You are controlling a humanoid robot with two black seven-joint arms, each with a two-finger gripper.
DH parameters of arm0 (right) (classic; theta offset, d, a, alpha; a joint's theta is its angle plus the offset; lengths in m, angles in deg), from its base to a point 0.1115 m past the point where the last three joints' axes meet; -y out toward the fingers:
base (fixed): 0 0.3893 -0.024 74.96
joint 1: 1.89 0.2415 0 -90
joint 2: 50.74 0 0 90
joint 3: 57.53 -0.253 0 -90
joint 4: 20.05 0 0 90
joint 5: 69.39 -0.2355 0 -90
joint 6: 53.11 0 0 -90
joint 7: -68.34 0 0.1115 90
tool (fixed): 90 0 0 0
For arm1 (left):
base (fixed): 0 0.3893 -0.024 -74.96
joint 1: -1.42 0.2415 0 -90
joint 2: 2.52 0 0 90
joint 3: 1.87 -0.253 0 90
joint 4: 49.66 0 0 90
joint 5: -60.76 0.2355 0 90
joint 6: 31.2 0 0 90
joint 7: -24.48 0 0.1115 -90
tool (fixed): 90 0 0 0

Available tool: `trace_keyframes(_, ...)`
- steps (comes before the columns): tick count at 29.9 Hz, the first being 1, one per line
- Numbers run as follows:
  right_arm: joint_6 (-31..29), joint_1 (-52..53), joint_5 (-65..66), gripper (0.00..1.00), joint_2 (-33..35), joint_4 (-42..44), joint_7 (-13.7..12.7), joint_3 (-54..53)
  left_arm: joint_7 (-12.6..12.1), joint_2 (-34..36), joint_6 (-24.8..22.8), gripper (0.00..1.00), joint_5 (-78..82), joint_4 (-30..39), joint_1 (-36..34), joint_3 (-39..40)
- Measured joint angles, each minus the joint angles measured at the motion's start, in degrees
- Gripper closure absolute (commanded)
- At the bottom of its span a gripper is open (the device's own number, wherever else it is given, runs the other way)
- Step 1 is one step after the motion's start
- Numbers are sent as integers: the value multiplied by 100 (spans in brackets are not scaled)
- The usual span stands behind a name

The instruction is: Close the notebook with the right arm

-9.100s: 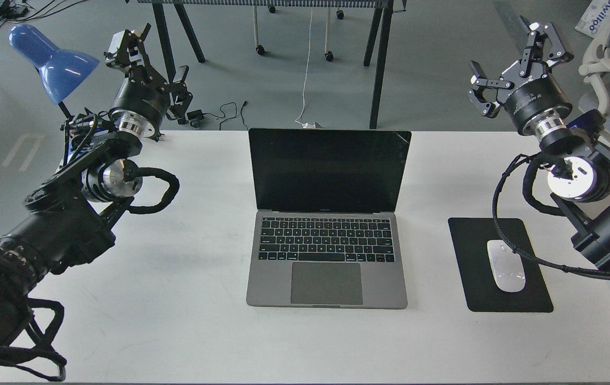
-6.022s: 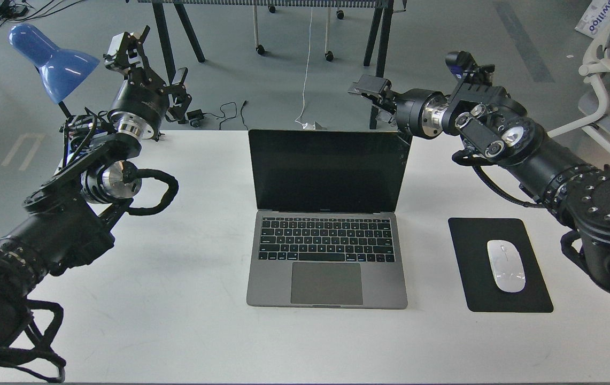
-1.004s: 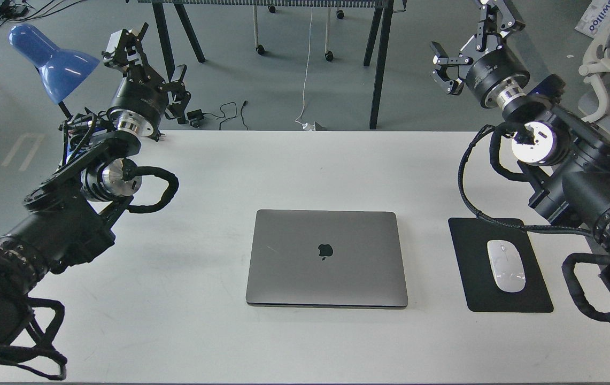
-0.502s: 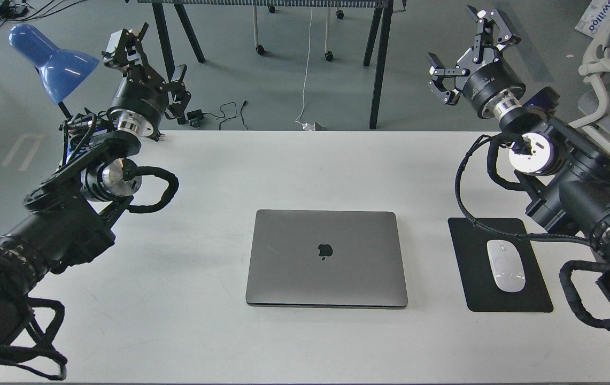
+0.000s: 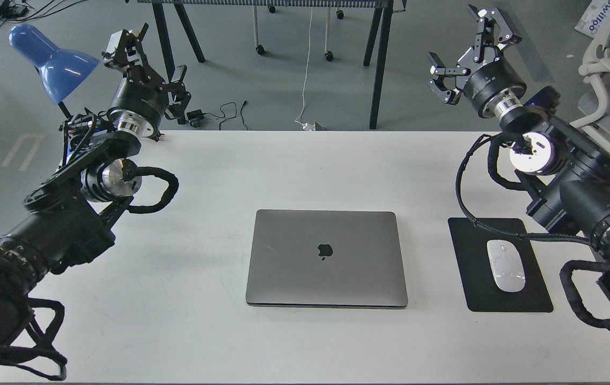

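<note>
Notebook [image 5: 326,258] lid flat, closed | task looks done | right gripper [image 5: 468,56] jaws spread, empty, well clear

A white mouse [image 5: 506,265] is seen lying on a black mouse pad [image 5: 499,300] at the right of the white table [image 5: 203,331]. A blue desk lamp [image 5: 52,63] is seen at the far left corner. Cables [image 5: 219,115] are strewn on the grey floor beyond.
</note>
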Motion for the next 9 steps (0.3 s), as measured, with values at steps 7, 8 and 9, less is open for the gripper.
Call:
trace_keyframes(7, 11, 6, 3, 0, -5, 0, 0, 2, 0, 0, 0, 0, 0, 0, 0, 0)
trace_keyframes(8, 14, 6, 3, 0, -5, 0, 0, 2, 0, 0, 0, 0, 0, 0, 0, 0)
trace_keyframes(9, 15, 6, 3, 0, -5, 0, 0, 2, 0, 0, 0, 0, 0, 0, 0, 0)
